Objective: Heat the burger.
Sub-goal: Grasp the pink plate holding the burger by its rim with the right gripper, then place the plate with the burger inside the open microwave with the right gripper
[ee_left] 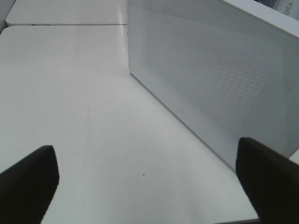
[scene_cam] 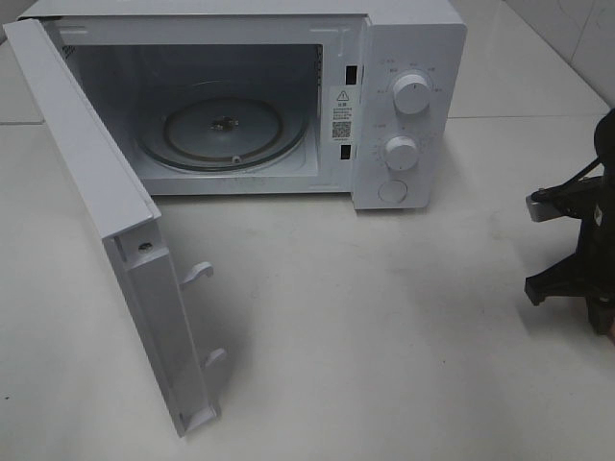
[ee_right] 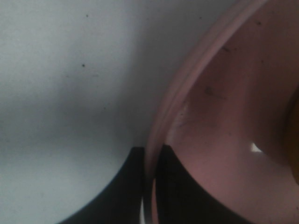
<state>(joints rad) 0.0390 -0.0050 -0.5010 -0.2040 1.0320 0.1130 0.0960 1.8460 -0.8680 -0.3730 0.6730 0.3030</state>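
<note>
In the right wrist view my right gripper (ee_right: 148,191) is shut on the rim of the round pink plate (ee_right: 224,116), with one dark finger (ee_right: 124,186) outside the rim and the other inside. A golden-brown sliver at that view's edge looks like the burger (ee_right: 295,135); the rest of it is out of view. The exterior high view shows only part of the right arm (scene_cam: 577,240), at the table's right edge, and a sliver of the plate, but no burger. My left gripper (ee_left: 149,186) is open and empty above the table, beside the microwave door's outer face (ee_left: 210,84).
The white microwave (scene_cam: 408,58) stands at the back with its door (scene_cam: 106,221) swung wide open toward the front left. Its glass turntable (scene_cam: 221,130) is bare. White tabletop (scene_cam: 384,327) stretches between the microwave and the right arm.
</note>
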